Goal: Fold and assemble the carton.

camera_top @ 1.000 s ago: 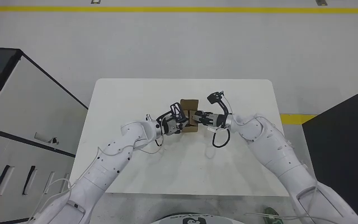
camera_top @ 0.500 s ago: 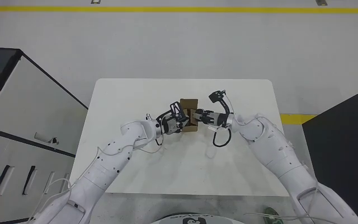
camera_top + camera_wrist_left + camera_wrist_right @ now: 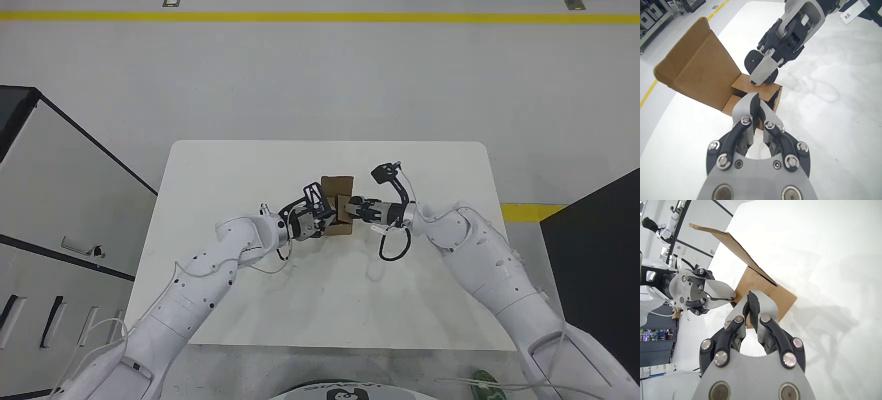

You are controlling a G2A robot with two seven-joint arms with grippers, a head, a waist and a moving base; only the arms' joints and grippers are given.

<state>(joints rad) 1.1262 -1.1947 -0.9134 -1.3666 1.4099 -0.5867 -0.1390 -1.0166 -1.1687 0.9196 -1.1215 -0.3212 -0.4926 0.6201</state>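
Note:
A small brown carton (image 3: 338, 187) stands in the middle of the white table (image 3: 240, 180), with its long lid flap (image 3: 702, 64) raised and tilted back. My left gripper (image 3: 754, 97) is shut, and its tips rest at the carton's open top by a folded inner flap. From the opposite side my right gripper (image 3: 750, 294) is shut too, tips down on the carton's top flap (image 3: 762, 285). The left wrist view has the right gripper (image 3: 762, 80) pressing on that flap. In the top view the two grippers (image 3: 327, 213) (image 3: 348, 211) meet over the carton.
A grey cabinet (image 3: 40, 190) stands left of the table and a dark block (image 3: 600, 240) to its right. White tabletop lies bare all around the carton. A yellow line (image 3: 320, 16) runs across the floor behind.
The right arm's wrist shifted slightly at the carton. The carton and the left gripper have shifted slightly too.

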